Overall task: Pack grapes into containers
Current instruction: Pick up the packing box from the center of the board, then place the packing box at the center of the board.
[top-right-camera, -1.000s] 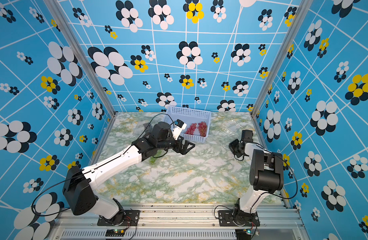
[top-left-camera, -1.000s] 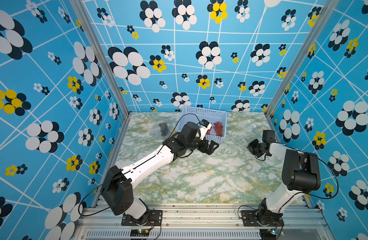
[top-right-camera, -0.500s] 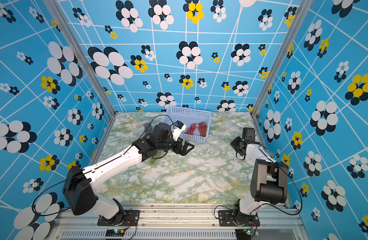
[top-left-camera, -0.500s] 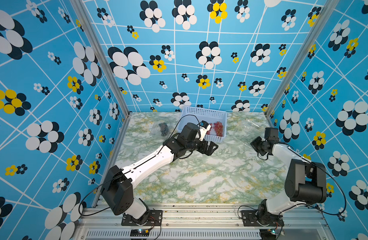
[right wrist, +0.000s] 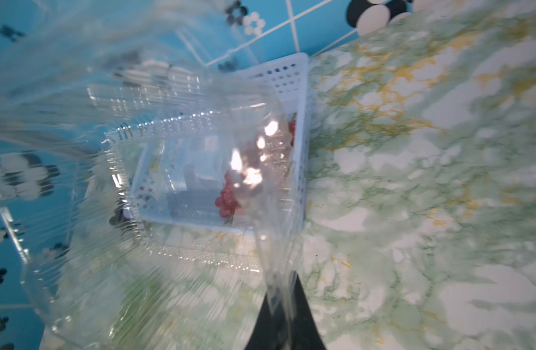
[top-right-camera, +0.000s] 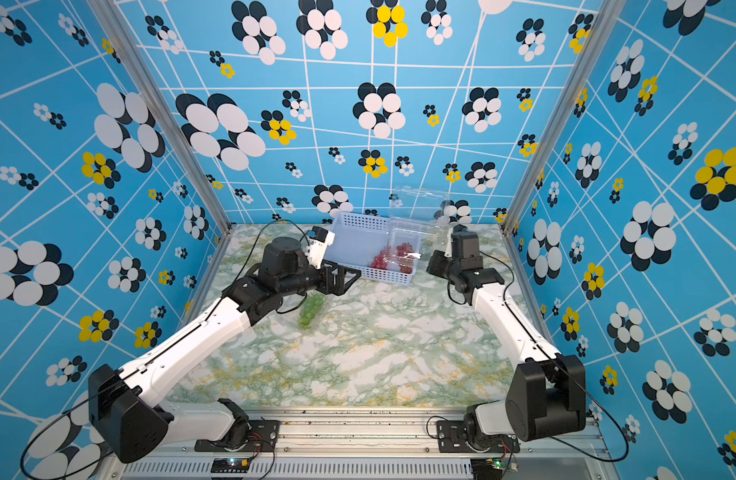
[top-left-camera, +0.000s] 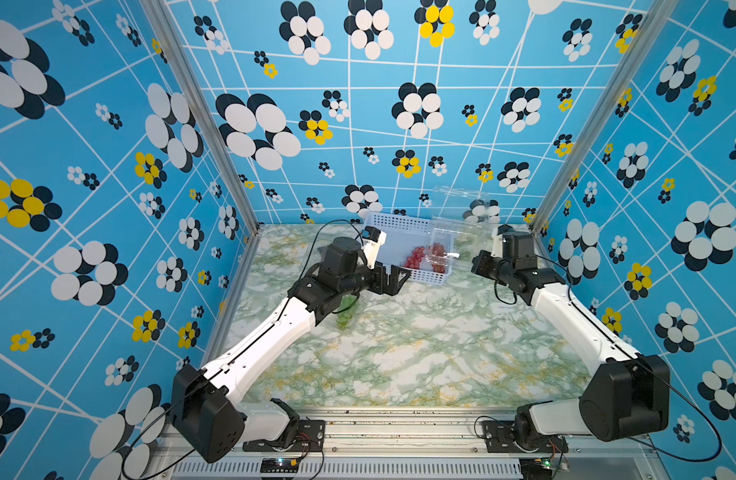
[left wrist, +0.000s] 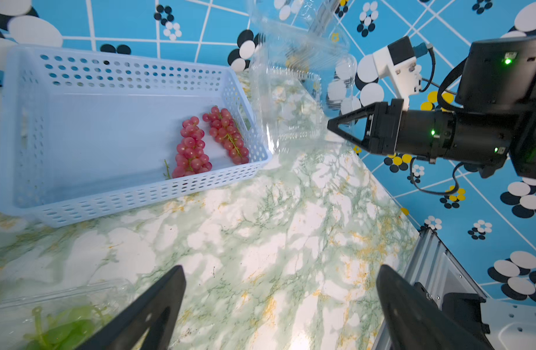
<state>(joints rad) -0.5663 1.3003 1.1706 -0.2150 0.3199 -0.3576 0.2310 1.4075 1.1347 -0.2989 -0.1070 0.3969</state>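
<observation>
Clear plastic is pinched between the shut fingers of the right gripper (left wrist: 330, 125). They grip one edge of an open box (left wrist: 287, 106) that hangs just ahead of the fingertips, its lid standing up above it. Its bottom is clear of the marble table (top-left-camera: 420, 353). The right arm reaches forward, raised well above the table, its fingers aimed sideways at the end wall of the blue basket (left wrist: 124, 194). Beyond the held box, inside that end of the basket, lie two bunches of red grapes (left wrist: 191, 148).

The left gripper (left wrist: 280, 272) is spread fully wide and holds nothing. It hovers over bare table just short of the basket's front wall, with its arm stretched out high. Behind and beneath its fingers lie green grapes (left wrist: 63, 327) in another clear box (left wrist: 57, 294).
</observation>
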